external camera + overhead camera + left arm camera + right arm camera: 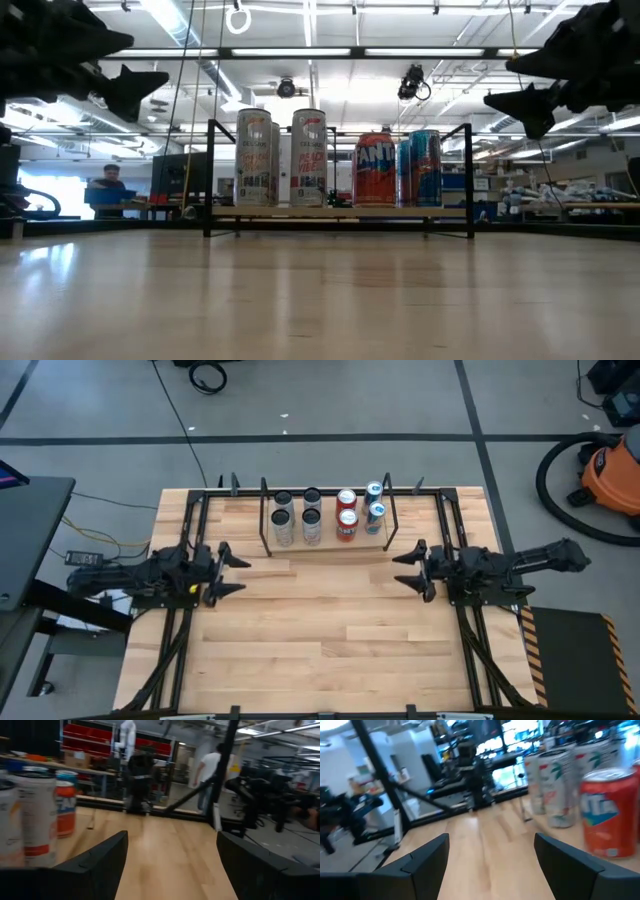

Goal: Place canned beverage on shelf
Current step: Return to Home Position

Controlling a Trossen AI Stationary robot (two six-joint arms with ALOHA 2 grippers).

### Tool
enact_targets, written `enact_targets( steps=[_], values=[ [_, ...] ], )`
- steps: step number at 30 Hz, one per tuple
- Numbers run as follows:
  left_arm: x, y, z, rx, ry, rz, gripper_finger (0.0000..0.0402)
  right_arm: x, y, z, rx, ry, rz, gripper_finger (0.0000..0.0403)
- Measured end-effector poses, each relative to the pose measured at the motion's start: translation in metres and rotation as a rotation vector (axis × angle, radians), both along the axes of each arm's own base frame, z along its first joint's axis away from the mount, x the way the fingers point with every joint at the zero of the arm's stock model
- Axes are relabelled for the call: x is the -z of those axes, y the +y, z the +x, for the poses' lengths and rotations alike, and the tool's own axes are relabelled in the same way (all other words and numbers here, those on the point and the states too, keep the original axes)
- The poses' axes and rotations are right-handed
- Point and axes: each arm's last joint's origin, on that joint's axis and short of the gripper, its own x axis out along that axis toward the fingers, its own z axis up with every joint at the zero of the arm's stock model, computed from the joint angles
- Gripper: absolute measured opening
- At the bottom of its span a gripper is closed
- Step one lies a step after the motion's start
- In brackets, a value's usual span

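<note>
The shelf (266,530), a low black rod rack with a wood board (340,212), stands at the table's far middle. On it stand several cans: white ones (283,520) at the left, orange ones (346,518) in the middle, blue ones (374,506) at the right. My left gripper (244,574) hovers open at the table's left, pointing level toward the right, with nothing between its fingers (95,865). My right gripper (397,569) hovers open at the table's right, pointing toward the left, with nothing between its fingers either (570,865). Both stand nearer than the shelf and above the table top.
Black frame rails (190,520) run along the table's left, right and far edges. Bare wood (320,620) lies between the two grippers and toward the near edge. People (207,770) show in the room beyond the table. An orange vacuum (610,470) stands on the floor at the right.
</note>
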Motion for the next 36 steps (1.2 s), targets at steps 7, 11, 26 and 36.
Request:
enact_targets(
  steps=[7, 11, 26, 36],
  values=[
    [-0.001, -0.003, -0.001, 0.028, -0.013, 0.001, 0.0309, -0.009, -0.008, -0.007, 0.073, -0.102, 0.008, 0.0300],
    [-0.004, -0.003, -0.003, 0.027, -0.049, 0.003, 0.0309, -0.013, -0.010, -0.011, 0.086, -0.152, 0.011, 0.0300],
    [-0.005, -0.003, -0.003, 0.028, -0.058, 0.003, 0.0309, -0.020, -0.010, -0.018, 0.087, -0.240, 0.018, 0.0300],
    [-0.005, -0.003, -0.003, 0.027, -0.058, 0.003, 0.0309, -0.021, -0.012, -0.018, 0.104, -0.248, 0.017, 0.0300]
  ],
)
